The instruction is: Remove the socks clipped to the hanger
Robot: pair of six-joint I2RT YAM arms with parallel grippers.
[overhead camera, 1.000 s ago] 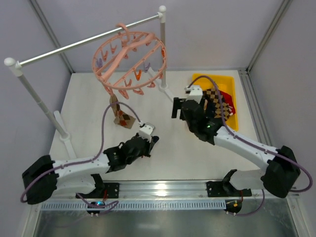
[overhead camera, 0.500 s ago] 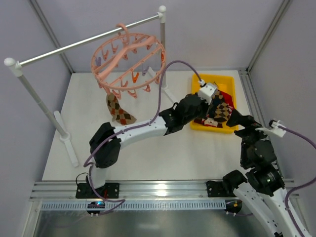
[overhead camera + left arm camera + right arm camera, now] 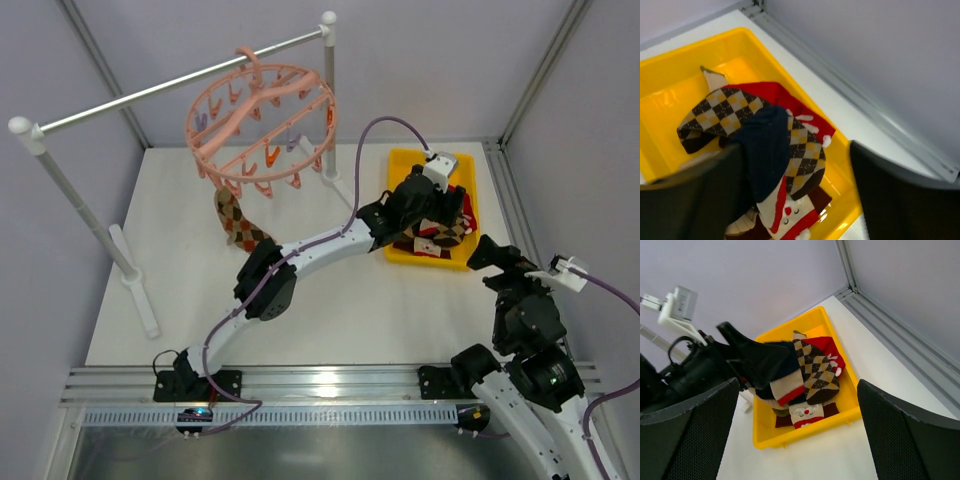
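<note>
The salmon-pink hanger hangs from the rail, and one argyle sock still dangles from a clip at its near left. My left gripper reaches over the yellow bin. In the left wrist view its jaws stand wide open above a pile of socks, with a navy sock lying on top beside the left finger. My right gripper hovers just near-right of the bin, open and empty, facing the bin.
A grey metal rail on white posts crosses the back left; its right post stands close to the bin. The left arm stretches diagonally across the table. Grey walls enclose the table at right and back.
My left arm swung from the table's middle over to the yellow bin and its jaws opened, leaving the navy sock on the pile. My right arm pulled back from beside the bin toward the near right.
</note>
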